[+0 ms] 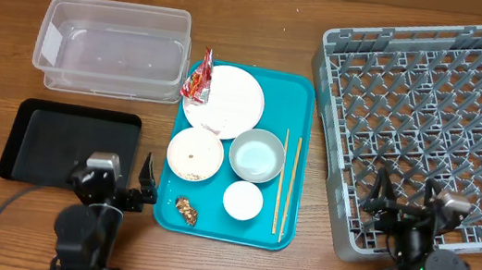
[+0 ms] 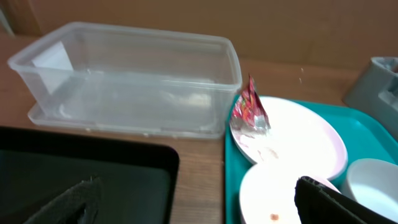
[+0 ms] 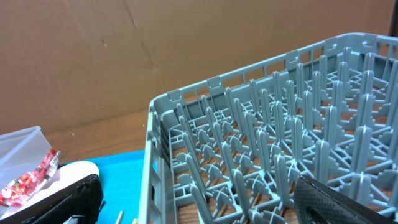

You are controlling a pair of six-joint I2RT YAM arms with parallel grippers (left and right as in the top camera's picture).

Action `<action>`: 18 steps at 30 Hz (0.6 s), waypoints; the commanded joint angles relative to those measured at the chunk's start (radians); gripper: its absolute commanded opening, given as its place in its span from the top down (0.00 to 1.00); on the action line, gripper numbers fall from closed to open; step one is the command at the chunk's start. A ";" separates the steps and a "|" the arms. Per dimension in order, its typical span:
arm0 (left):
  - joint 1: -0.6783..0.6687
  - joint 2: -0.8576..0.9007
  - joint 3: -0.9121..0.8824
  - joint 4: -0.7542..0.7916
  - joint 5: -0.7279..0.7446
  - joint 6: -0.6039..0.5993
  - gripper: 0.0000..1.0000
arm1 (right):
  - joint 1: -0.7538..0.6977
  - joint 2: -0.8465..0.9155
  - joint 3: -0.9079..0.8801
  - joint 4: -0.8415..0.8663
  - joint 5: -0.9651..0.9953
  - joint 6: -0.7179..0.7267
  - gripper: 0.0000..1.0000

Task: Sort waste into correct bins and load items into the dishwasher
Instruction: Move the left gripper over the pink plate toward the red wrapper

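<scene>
The left tool (image 2: 196, 202) is held wide, empty, beside the black tray (image 1: 49, 140). The right tool (image 3: 199, 202) is spread wide by the dish rack (image 1: 329, 119).

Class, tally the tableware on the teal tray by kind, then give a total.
Large white plate: 1
Bowls: 2, the white bowl and the grey-blue bowl
Small white cup: 1
Wooden chopsticks: 2
Total: 6
</scene>
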 commanded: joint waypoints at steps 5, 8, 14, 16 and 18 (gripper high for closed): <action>-0.006 0.401 0.343 -0.090 0.150 -0.021 0.01 | -0.003 0.291 0.325 -0.195 -0.018 0.005 0.00; -0.006 0.549 0.490 -0.193 0.198 -0.021 0.00 | -0.003 0.413 0.457 -0.327 -0.068 0.006 0.00; -0.007 0.853 0.864 -0.582 0.229 -0.021 0.00 | -0.003 0.687 0.768 -0.680 -0.092 0.005 0.00; -0.006 0.924 0.956 -0.693 0.229 -0.021 0.00 | -0.003 0.762 0.847 -0.764 -0.058 0.005 0.00; -0.006 0.973 1.015 -0.772 0.212 -0.021 0.00 | -0.003 0.820 0.900 -0.817 -0.038 0.004 0.00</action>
